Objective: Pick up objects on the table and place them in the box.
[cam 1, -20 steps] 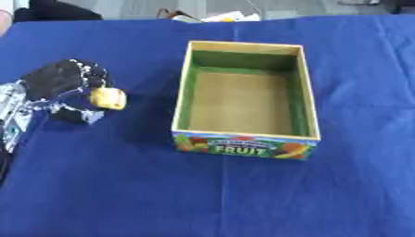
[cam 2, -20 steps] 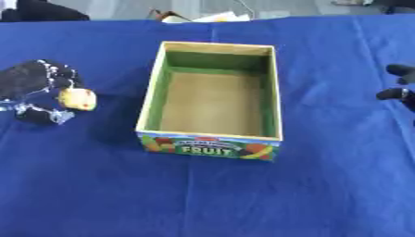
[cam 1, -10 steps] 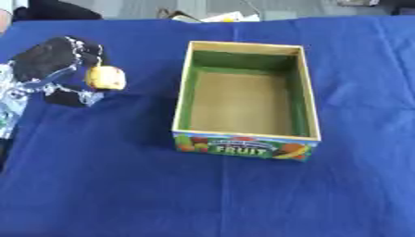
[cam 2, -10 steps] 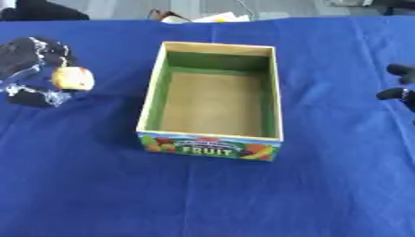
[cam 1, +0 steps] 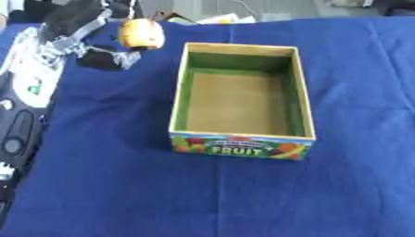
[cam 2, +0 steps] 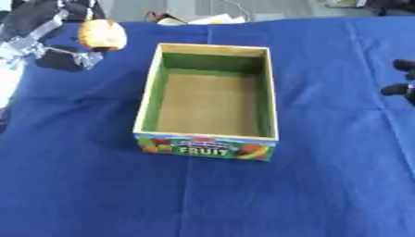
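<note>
My left hand (cam 1: 77, 23) is raised at the upper left with its fingers curled round a small yellow-and-red fruit (cam 1: 140, 34). The fruit hangs above the blue cloth, left of the box's far left corner. The open cardboard box (cam 1: 241, 141), green inside with a brown floor and "FRUIT" printed on its front, stands in the middle with nothing in it. Only the dark fingertips of my right hand (cam 2: 401, 83) show at the right edge of the right eye view, level with the box's middle.
A blue cloth (cam 1: 122, 194) covers the whole table. Papers and dark objects (cam 1: 215, 18) lie beyond the table's far edge. My left arm (cam 1: 20, 115) runs down the left side of the view.
My left hand has lifted the fruit up and away from the cloth, moving toward the far edge and slightly right, closer to the box's far left corner. The right hand stayed put.
</note>
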